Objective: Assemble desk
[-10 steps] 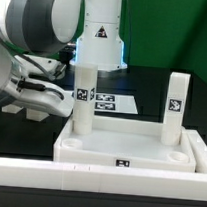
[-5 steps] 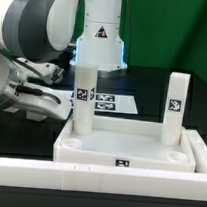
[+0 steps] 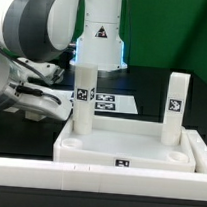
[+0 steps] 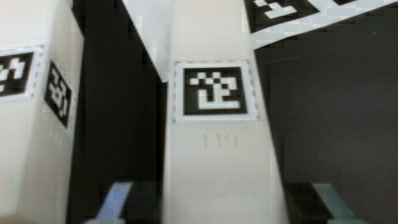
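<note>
My gripper (image 4: 217, 203) is astride one desk leg (image 4: 214, 130). The leg sits right btwn my fingers (image 4: 118, 200), one finger on each side of it. In the wrist view I see a thin dark gap btwn each finger and the leg's side, but I'd call myself closed on it and already pinching. The gaps are small and blurry, so I'm not 100% sure.

What matters for the next move is the leg's long axis. It lies on the table beside the desk panel (image 3: 128, 148), so the axis runs straight across the line my fingers close along. My pads face its two flat sides and the tagged face looks back at my wrist cam. That looks like a square approach with no skew I can make out.

Two other legs are upright on the panel, at separate corners and well apart from me, off to one side. The marker board (image 3: 114, 100) lies flat on the table beyond the leg I'm around.

In the ext. view my housing covers the contact spot, so that view can't confirm touch.

My guess is that next I need to keep the flat sides clamped evenly and then lift the leg off the table. An off-centre grip would prob cock it as I lift.
</note>
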### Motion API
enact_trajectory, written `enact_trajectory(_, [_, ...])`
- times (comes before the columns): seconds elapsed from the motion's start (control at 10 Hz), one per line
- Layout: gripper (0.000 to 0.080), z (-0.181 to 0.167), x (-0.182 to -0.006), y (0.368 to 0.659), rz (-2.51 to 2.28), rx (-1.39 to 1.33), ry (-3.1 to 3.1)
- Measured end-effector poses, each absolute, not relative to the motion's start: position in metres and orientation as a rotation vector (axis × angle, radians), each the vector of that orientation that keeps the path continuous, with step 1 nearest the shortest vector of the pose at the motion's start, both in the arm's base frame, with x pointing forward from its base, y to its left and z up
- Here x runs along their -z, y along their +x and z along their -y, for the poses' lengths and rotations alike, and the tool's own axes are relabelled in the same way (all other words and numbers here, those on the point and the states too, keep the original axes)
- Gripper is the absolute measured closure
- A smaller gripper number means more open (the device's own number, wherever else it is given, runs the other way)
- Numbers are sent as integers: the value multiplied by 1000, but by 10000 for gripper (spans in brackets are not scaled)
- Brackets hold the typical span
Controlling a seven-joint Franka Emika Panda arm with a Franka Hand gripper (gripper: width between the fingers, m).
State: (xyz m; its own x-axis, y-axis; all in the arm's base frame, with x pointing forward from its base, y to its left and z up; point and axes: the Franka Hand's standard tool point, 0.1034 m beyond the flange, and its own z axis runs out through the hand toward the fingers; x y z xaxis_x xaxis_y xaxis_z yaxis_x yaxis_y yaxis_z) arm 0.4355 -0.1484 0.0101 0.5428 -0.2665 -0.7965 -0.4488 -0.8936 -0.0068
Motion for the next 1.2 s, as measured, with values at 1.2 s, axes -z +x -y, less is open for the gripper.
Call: enact_trajectory(1.2, [509, 156, -63, 501, -531, -1179, -2664])
